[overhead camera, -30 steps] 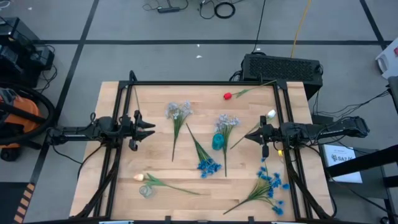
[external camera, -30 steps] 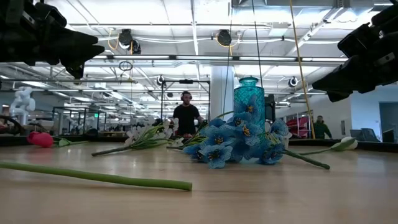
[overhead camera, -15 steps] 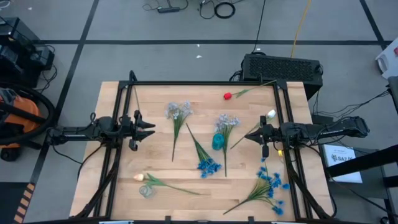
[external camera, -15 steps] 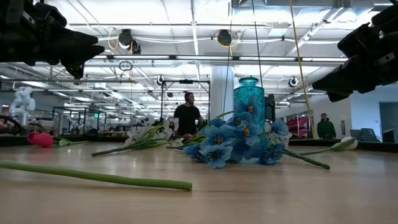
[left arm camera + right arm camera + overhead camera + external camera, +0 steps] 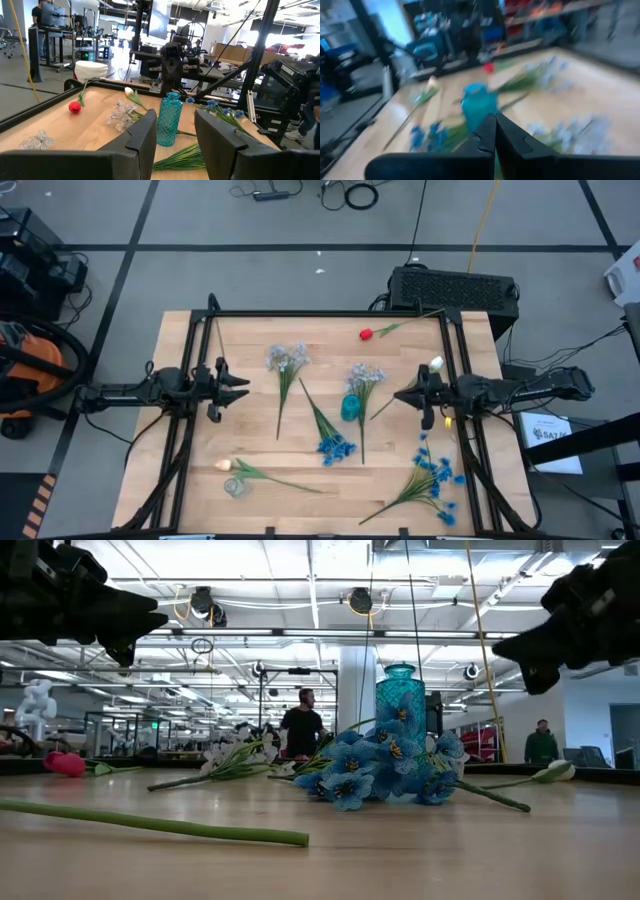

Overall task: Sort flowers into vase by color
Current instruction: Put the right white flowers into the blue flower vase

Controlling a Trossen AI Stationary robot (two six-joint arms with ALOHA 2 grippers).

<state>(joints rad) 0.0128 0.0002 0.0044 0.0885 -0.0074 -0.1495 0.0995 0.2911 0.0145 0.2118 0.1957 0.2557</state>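
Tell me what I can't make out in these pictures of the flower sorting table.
- Right wrist view: motion blur smears the blue vase and the flowers, so their kinds can't be read.
- Low view: the bright blue sprays hide the vase's base; both arms are cut off by the top edge.
- High view: the small clear thing beside the cream tulip is too small to identify.
- Left wrist view: the left gripper covers the near table.

Grey floor (image 5: 250, 275) with dark tape lines surrounds the wooden table (image 5: 250, 420); cables (image 5: 350, 194) lie coiled on it. Beyond, ceiling light strips (image 5: 330, 635) run over a wide workshop where a person (image 5: 300, 728) stands among workbenches (image 5: 55, 37).
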